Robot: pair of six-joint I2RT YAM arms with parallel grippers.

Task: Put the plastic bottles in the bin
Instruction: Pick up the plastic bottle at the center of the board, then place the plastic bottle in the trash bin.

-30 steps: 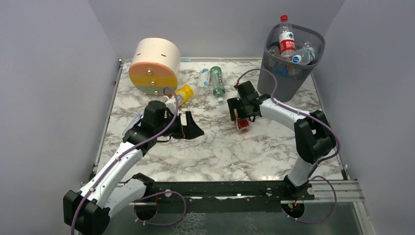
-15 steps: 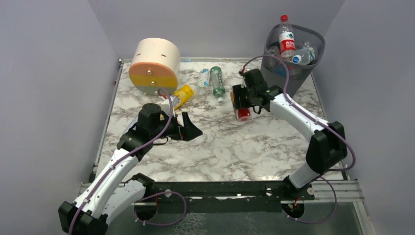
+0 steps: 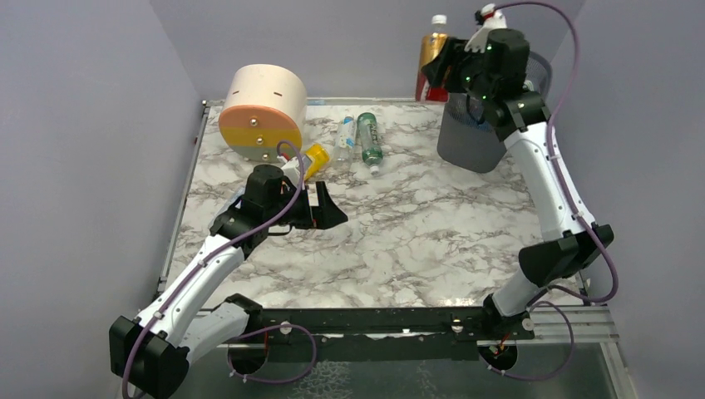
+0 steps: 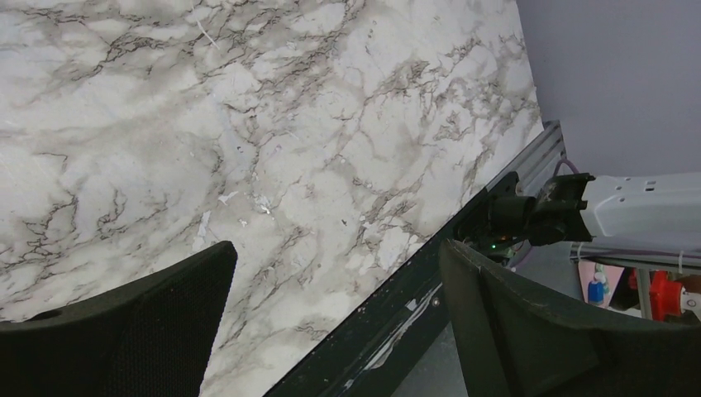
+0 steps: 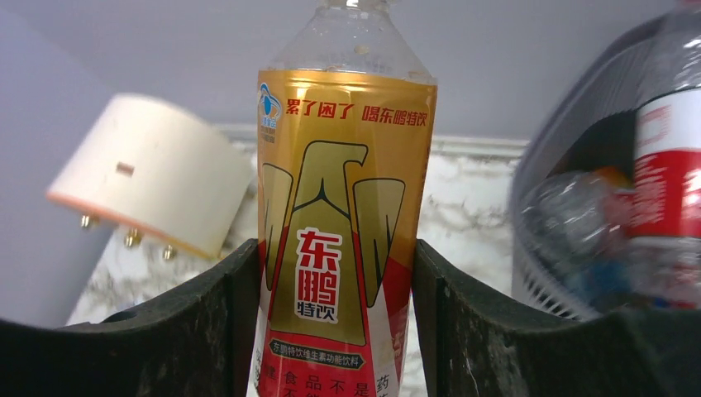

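Four bottles were lying loose on the marble table (image 3: pixel 399 241) by my count, so I'd call the job partway done, not close to finished.

Going from the left: the round drawer unit (image 3: pixel 260 112) sat at the back corner, nothing to do with the task. Just in front of it the left gripper (image 3: pixel 326 208) hovered low over the marble with its fingers spread and nothing between them, and the wrist view showed only bare tabletop in the gap. The yellow bottle (image 3: pixel 314 156) lay right beside that arm, its lower end tucked behind the arm, and a clear bottle was partly hidden there too. A bit further right, another clear bottle (image 3: pixel 345 133) and a green bottle (image 3: pixel 368 137) lay side by side near the back edge.

Then the right gripper (image 3: pixel 443 71), lifted high, was pinching a gold-and-red bottle (image 5: pixel 343 190) upright. It was next to the rim of the bin (image 5: pixel 554 190) but not over it yet, I'd say.

The bin already held some. The wrist camera caught a red-labelled bottle (image 5: pixel 674 157) and crumpled clear ones, all blurry. From above, the arm covered the opening, so I couldn't get a proper count.
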